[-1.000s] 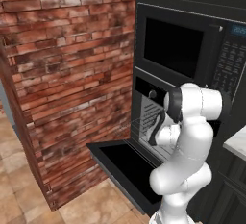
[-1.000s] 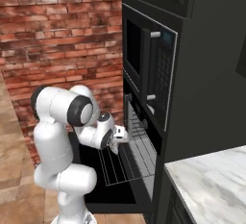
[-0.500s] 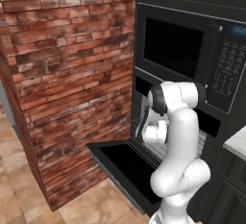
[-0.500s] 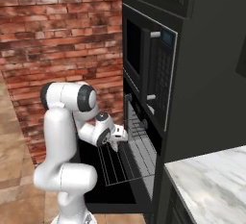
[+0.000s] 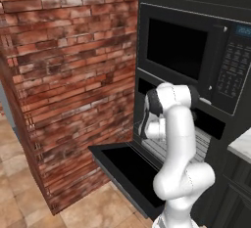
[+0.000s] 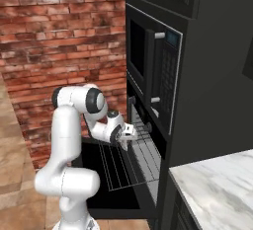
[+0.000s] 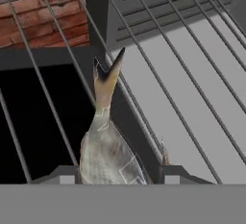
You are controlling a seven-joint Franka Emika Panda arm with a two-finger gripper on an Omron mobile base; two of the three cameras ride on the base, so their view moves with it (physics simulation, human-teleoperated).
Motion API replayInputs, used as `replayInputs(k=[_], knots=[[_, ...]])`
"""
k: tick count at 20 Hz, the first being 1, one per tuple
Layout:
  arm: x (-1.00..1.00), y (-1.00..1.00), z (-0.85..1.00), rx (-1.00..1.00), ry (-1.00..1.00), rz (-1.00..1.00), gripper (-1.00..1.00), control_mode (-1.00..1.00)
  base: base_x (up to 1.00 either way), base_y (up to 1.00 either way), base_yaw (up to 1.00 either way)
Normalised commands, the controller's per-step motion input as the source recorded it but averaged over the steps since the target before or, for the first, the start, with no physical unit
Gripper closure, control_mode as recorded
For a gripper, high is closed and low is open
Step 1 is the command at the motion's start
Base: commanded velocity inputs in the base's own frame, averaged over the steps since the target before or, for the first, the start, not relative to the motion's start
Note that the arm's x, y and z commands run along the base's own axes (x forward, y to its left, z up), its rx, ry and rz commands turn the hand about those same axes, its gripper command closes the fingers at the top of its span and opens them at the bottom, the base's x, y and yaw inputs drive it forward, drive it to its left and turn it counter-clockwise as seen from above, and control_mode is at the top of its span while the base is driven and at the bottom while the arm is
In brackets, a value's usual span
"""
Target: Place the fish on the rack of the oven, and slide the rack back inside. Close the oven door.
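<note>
I am pinching the mottled grey-brown fish (image 7: 109,153) in my gripper (image 7: 115,174), its forked tail pointing toward 12 o'clock, hanging just over the thin parallel bars of the pulled-out wire rack (image 7: 192,98), above the glossy black oven door (image 5: 128,167) lying open.

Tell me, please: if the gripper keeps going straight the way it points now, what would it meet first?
Most likely the rack. The gripper holds the fish tail-forward just above its wire bars, over the open oven door. Depth is unclear, so the fish tail would probably touch first.
</note>
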Motion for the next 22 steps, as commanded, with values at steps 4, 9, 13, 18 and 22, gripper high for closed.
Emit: replayInputs(k=[4, 9, 13, 18, 22], knots=[[0.56, -0.29, -0.57, 0.00, 0.06, 0.00, 1.00, -1.00, 0.00, 0.00, 0.00], [0.39, -0.08, -0.69, 0.00, 0.14, 0.01, -1.00, -1.00, 0.00, 0.00, 0.00], [0.21, -0.12, -0.54, 0.00, 0.09, 0.01, -1.00, -1.00, 0.00, 0.00, 0.00], [-0.14, -0.20, -0.26, 0.01, -0.01, 0.02, -1.00, -1.00, 0.00, 0.00, 0.00], [-0.64, 0.00, 0.36, 0.02, -0.23, 0.00, -1.00, -1.00, 0.00, 0.00, 0.00]])
